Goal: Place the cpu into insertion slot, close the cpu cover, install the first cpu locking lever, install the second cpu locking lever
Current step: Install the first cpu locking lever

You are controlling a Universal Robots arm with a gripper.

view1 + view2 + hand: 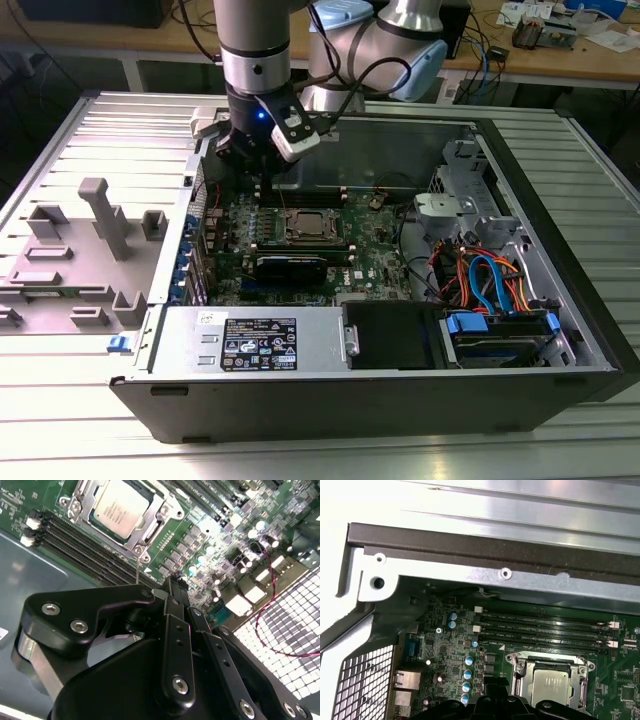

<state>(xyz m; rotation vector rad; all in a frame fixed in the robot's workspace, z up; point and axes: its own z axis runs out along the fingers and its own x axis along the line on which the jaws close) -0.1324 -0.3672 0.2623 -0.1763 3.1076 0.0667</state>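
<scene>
Looking across the scene, you have an open computer case (560, 300) lying on the ribbed counter (60, 400), with the green motherboard (375, 255) exposed in its middle. A grey plastic fixture (95, 250) sits on the counter at the exterior view's left, just outside the case. Your arm (255, 60) reaches down from the far side, and its pincer (262, 172) hangs over the far left part of the motherboard, near the socket but apart from it. In the second wrist view the pincer (172, 587) has its black fingers (175, 630) drawn together at the tip with nothing between them.

Your cpu cover (550, 667) lies flat over the insertion slot (310, 226), its silvery frame also clear in the second wrist view (150, 527). The cpu (120, 507) sits inside that slot, its grey metal top showing through the cover's square window; you see it in the first wrist view too (550, 687). Long black memory slots (545, 627) run just beside the socket. Whether the locking levers are latched, you cannot tell.
</scene>
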